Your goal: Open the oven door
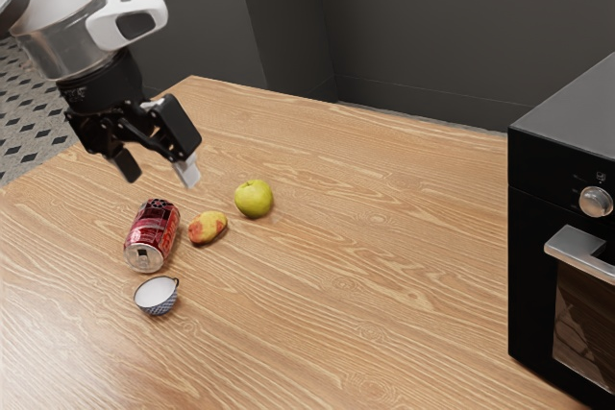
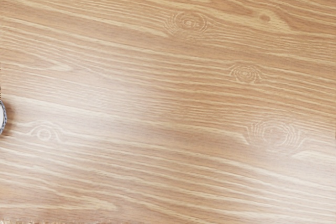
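Gripper (image 1: 158, 169) at the exterior view's upper left, above the surface (image 1: 384, 285), fingers wide apart, empty; presumably kept free for the handle (image 1: 577, 252). Oven door (image 1: 584, 319) at lower right, apparently closed, its handle standing proud, likely to admit a finger behind it.

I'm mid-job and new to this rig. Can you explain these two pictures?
The machine is one robot arm with a black two-finger gripper. The exterior view is from a camera beside it; the wrist view is from its hand, facing the wooden table. On that lie a red can, a small cup, a red-and-yellow fruit and a yellow-green apple. A black oven stands at the exterior view's right. The gripper is open, holding nothing.
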